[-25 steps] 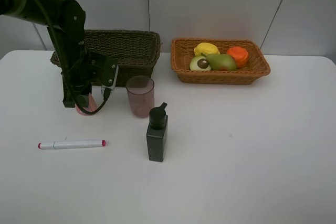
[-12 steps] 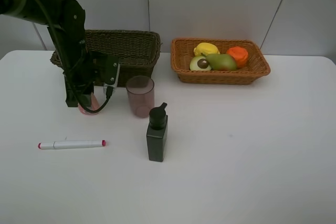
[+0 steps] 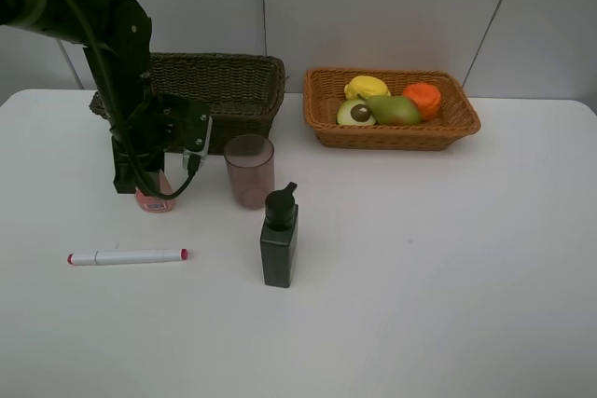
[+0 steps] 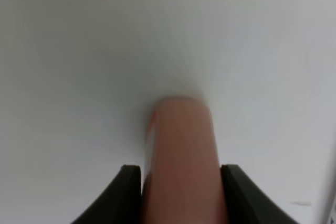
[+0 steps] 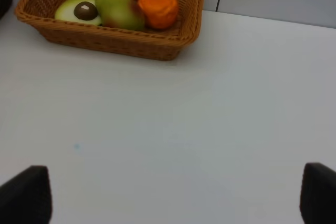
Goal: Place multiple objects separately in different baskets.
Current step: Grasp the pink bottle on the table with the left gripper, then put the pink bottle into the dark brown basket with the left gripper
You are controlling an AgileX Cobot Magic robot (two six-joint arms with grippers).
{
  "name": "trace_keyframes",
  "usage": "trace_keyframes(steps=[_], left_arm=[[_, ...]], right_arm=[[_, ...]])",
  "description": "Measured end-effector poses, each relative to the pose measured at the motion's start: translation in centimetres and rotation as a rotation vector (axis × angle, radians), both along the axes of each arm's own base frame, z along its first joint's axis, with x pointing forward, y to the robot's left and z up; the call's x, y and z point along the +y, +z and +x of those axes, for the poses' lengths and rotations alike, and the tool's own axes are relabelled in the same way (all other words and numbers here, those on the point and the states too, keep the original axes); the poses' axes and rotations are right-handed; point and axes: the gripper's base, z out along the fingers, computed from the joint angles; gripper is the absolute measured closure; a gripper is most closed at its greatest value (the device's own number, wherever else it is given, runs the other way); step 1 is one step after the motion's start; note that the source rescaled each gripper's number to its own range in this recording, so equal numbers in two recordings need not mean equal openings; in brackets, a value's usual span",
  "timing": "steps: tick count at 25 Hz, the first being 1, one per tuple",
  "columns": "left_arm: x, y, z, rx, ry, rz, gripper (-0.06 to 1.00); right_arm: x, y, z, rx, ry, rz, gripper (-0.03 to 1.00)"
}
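The left claw (image 4: 180, 177) clamps a pink bottle (image 3: 155, 200), held upright at the white table (image 3: 448, 258) just in front of the dark basket (image 3: 233, 90). The right claw (image 5: 170, 195) gapes wide above the table, near the tan basket (image 3: 392, 137) holding four fruits. A cup (image 3: 249, 172), pump bottle (image 3: 279, 240) and marker (image 3: 126, 256) sit nearby.

I'm seeing the left arm (image 3: 103, 25) reaching in from the upper left of the high view, forearm hanging nearly straight down, wrist pointing downward. Left gripper (image 3: 152, 188) is sitting low, jaws partly closed and pressing both sides of the peach-pink bottle (image 4: 181, 150). Both black fingers (image 4: 128, 195) are lying flush against it in the wrist view. Right gripper (image 5: 170, 195) is hovering with fingertips (image 5: 23, 195) spread wide, gripping nothing.
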Motion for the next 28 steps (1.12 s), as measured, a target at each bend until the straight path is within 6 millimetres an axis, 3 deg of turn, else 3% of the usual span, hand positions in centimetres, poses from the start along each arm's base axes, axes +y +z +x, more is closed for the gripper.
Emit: trace_keyframes(steps=[8,18,28], left_arm=[[0.2,1.9,-0.7,0.024,0.004,0.004,0.52],[0.6,6.8,-1.4,-0.012,-0.003,0.004,0.52],[-0.3,13.0,1.3,-0.173,-0.003,-0.047,0.52]], right_arm=[[0.0,0.0,0.0,0.0,0.0,0.0,-0.03],[0.0,0.0,0.0,0.0,0.0,0.0,-0.03],[0.0,0.0,0.0,0.0,0.0,0.0,-0.03]])
